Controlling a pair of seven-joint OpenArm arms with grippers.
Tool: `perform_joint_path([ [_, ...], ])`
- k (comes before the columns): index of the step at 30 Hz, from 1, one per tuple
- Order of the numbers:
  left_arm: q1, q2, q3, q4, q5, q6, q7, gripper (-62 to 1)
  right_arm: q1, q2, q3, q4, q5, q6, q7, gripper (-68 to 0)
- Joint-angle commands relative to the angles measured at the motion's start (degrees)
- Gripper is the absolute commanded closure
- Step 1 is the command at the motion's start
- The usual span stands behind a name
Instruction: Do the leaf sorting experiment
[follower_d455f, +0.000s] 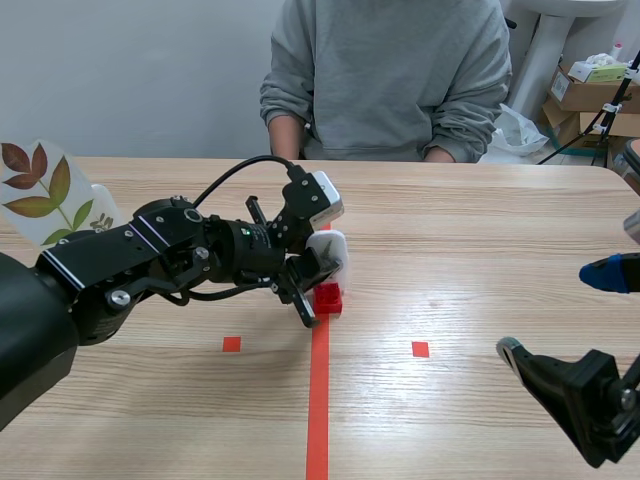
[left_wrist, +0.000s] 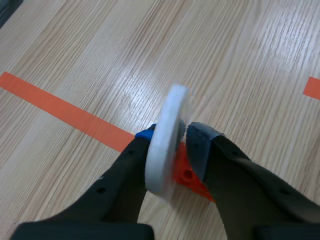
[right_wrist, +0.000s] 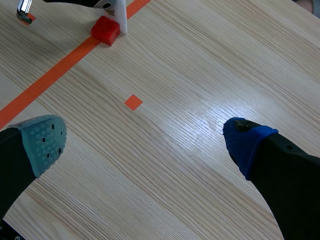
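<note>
Card (left_wrist: 165, 145), flat, white, on red block (left_wrist: 192, 178), pinched by left fingers (left_wrist: 122, 177); right fingers (right_wrist: 45, 140) spread.

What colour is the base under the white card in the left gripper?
Red: the base under the white card shows best in the right wrist view.

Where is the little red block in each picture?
Scene view: the red block sits mid-table, at the tip of the left gripper.
Left wrist view: between that gripper's fingers, under the white card.
Right wrist view: far ahead of the right gripper.
Shared landmark: the long orange tape line under the block.
</note>
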Motion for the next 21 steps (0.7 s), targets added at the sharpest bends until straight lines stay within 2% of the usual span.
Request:
perform_joint_path([
  [1, -0.8, 0.2, -0.3, 1.0, -0.3, 0.0, -1.2, -8.9, 0.7, 0.6, 0.2, 0.8, 0.4, -0.2, 0.9, -65.7],
  [4, -0.8, 0.2, -0.3, 1.1, -0.3, 0.0, -1.2, -5.4, 0.7, 0.6, 0.2, 0.8, 0.4, -0.2, 0.9, -65.7],
  [10, 1.0, -0.4, -0.6, 2.8, -0.9, -0.6, -1.1, -4.0, 0.7, 0.6, 0.2, 0.8, 0.4, -0.2, 0.9, -65.7],
  [13, 3.9, -2.4, -0.8, 7.6, -5.4, -0.9, -0.7, -4.0, 0.7, 0.6, 0.2, 0.8, 0.4, -0.2, 0.9, -65.7],
  [15, 7.0, -4.2, -2.0, 12.7, -8.8, -1.3, 1.9, -4.0, 0.7, 0.6, 0.2, 0.8, 0.4, -0.2, 0.9, -65.7],
  [17, 11.1, -5.8, -4.9, 18.7, -10.6, -1.7, 5.3, -4.0, 0.7, 0.6, 0.2, 0.8, 0.4, -0.2, 0.9, -65.7],
  [19, 16.1, -7.1, -8.9, 24.6, -10.8, -1.7, 7.2, -4.0, 0.7, 0.6, 0.2, 0.8, 0.4, -0.2, 0.9, -65.7],
  [21, 21.3, -8.3, -13.7, 30.0, -13.0, -1.7, 8.4, -4.0, 0.7, 0.6, 0.2, 0.8, 0.4, -0.2, 0.9, -65.7],
])
